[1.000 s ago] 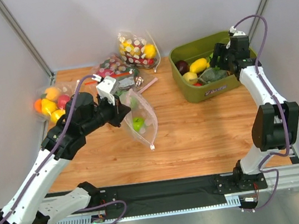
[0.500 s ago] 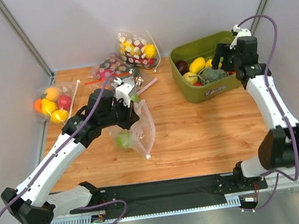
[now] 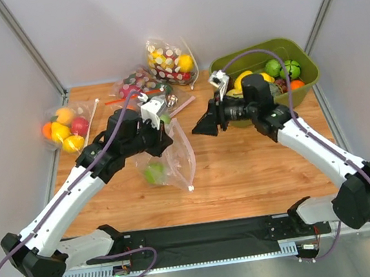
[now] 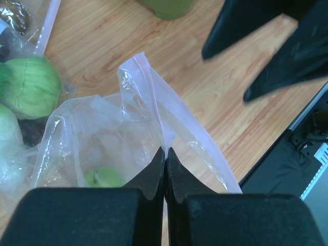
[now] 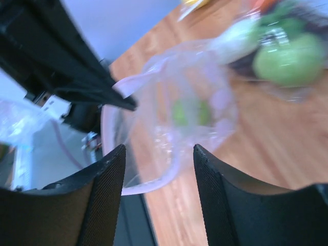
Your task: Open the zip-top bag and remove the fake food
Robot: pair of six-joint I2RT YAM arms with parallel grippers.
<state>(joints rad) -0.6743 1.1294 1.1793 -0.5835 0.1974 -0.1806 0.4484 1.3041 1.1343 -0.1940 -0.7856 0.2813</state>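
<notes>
The clear zip-top bag (image 3: 178, 159) lies on the wooden table with its mouth lifted. My left gripper (image 3: 163, 136) is shut on the bag's pale zip strip, as the left wrist view (image 4: 165, 149) shows. One green fruit (image 3: 153, 173) lies inside the bag and shows through the plastic (image 4: 104, 178). My right gripper (image 3: 198, 128) is open and empty just right of the bag's mouth. In the right wrist view the gripper (image 5: 159, 148) faces the open mouth of the bag (image 5: 154, 169), with the green fruit (image 5: 190, 113) blurred inside.
A green bin (image 3: 307, 79) with several fruits stands at the back right. A polka-dotted bag (image 3: 168, 60) and a bag with a red zip strip (image 3: 137, 87) lie at the back. Another bag of fruits (image 3: 63, 126) lies at the far left.
My right arm has swung from the green bin leftward and up to the bag's mouth. My left gripper has lowered the held bag to the table, then held still.
</notes>
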